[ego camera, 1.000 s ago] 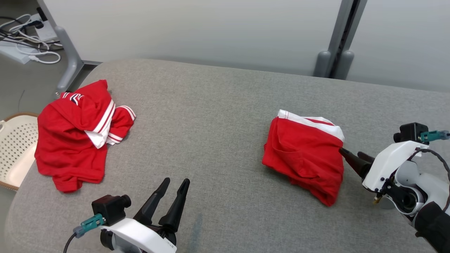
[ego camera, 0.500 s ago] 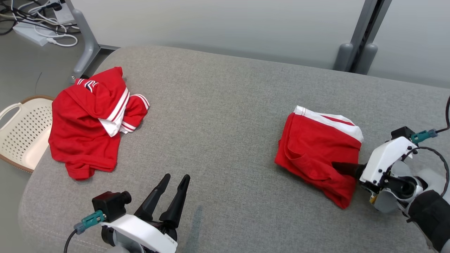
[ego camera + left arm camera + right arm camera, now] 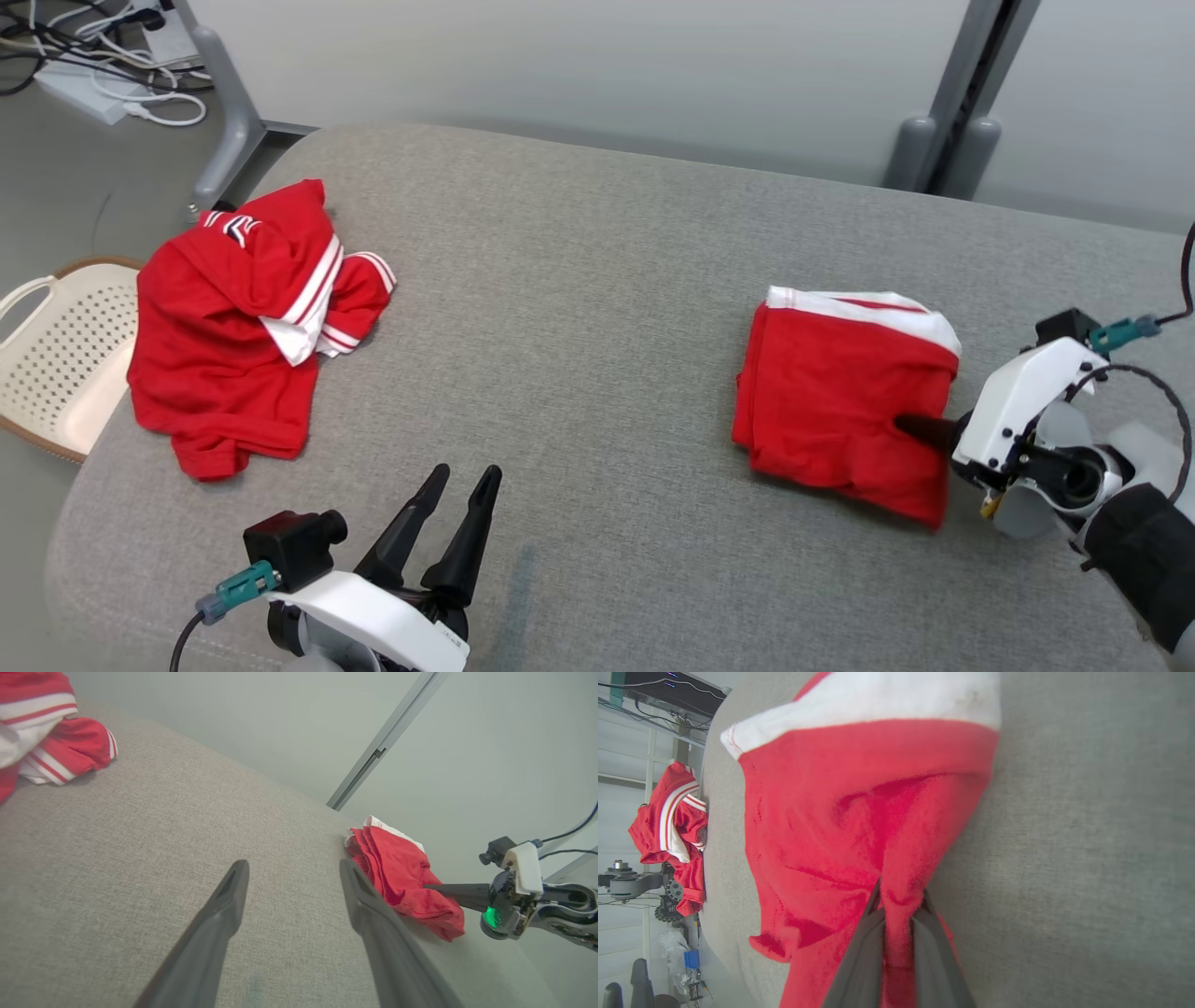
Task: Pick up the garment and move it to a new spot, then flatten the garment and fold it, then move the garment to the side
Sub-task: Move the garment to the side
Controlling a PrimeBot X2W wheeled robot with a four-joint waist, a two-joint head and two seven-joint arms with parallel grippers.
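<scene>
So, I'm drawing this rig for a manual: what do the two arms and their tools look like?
Both match: the left tool and right tool have two long, tapered black fingers on a white shell, with a small black camera and teal plug feeding a dark cable. The right forearm wears a black sleeve.

Folded garment [image 3: 845, 411]: on the counter [image 3: 579, 327], right.
Crumpled garment [image 3: 224, 373]: on it, left.
Basket [image 3: 47, 373]: beside its left edge.

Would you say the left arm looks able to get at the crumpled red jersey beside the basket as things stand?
Probably yes: the left gripper stands open, and only grey upholstery lies between it and the crumpled red jersey.
</scene>
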